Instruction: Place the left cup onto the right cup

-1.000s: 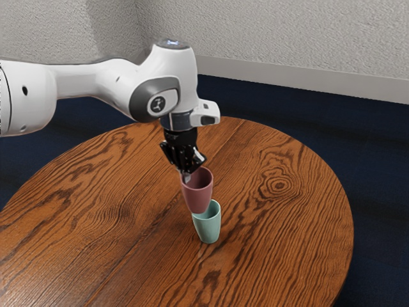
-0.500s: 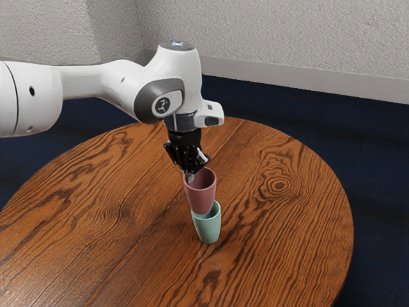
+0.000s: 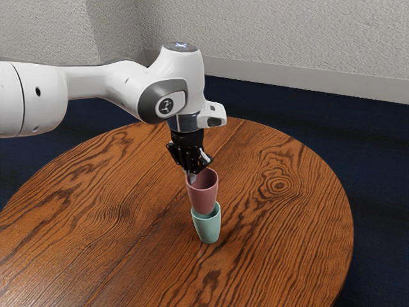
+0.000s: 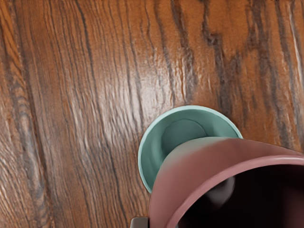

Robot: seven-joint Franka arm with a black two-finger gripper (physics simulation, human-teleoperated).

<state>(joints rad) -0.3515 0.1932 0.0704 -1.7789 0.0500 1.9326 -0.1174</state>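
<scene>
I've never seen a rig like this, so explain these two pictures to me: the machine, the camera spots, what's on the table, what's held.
This is a simulated white robot arm ending in a black two-fingered hand. One picture is taken from beside the arm; the other comes from a camera on the hand, looking down. On the round wooden table stands a teal cup. The hand pinches the rim of a tilted pink cup, whose base sits at the teal cup's mouth. The hand camera shows both cups from above.
</scene>
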